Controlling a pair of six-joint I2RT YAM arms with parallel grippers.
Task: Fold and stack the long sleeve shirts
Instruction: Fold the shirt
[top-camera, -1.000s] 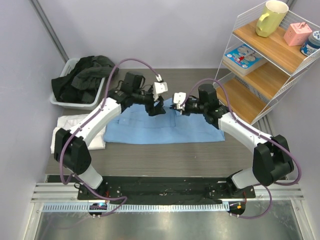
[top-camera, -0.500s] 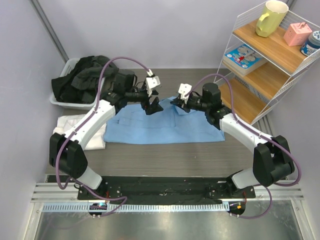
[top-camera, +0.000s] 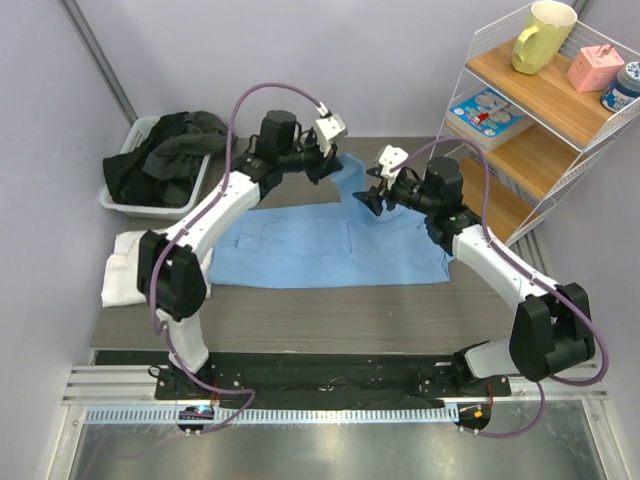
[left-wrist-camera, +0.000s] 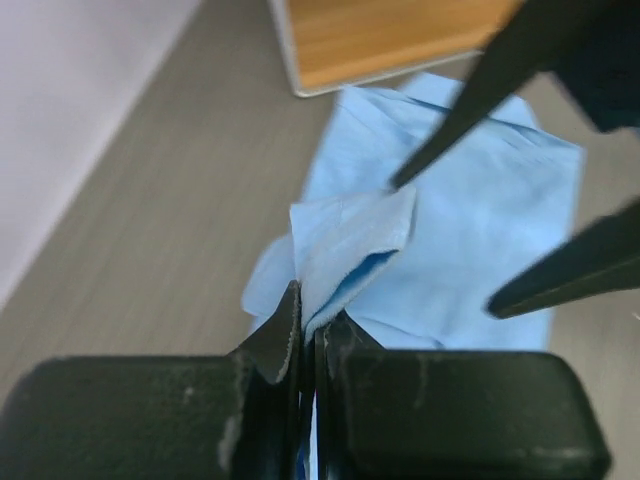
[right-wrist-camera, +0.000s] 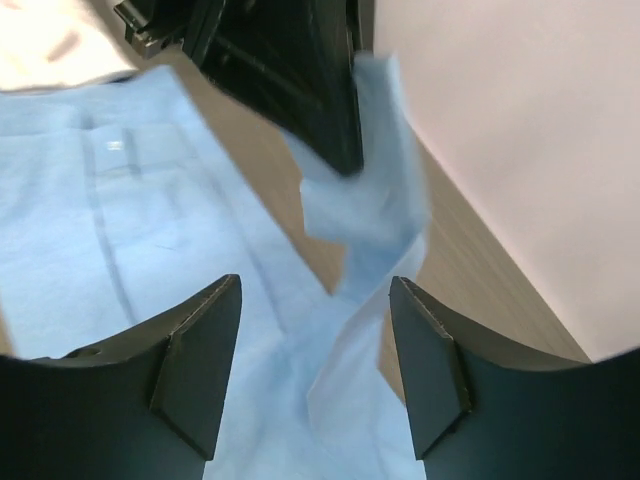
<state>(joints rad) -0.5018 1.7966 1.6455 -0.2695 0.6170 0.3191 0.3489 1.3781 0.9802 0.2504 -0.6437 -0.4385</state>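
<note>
The light blue shirt (top-camera: 320, 250) lies spread flat in the middle of the table. Its far edge (top-camera: 347, 178) is lifted off the surface. My left gripper (top-camera: 328, 165) is shut on that raised strip, and the left wrist view shows cloth (left-wrist-camera: 350, 235) pinched between the closed jaws of the gripper (left-wrist-camera: 308, 315). My right gripper (top-camera: 368, 198) stands open just right of the strip, holding nothing. In the right wrist view the strip (right-wrist-camera: 375, 200) hangs ahead of the open right gripper (right-wrist-camera: 315, 282). The white shirt (top-camera: 125, 270) lies folded at the table's left edge.
A grey bin (top-camera: 125, 205) of dark clothes (top-camera: 165, 150) stands at the back left. At the right stands a wire shelf (top-camera: 530, 130) with wooden boards, holding a yellow mug (top-camera: 542, 35), a pink box (top-camera: 596, 66) and a book (top-camera: 488, 112).
The left gripper shut on the shirt's far edge and lifted it toward the back. The right gripper opened, let go of the cloth and drew back to the right.
</note>
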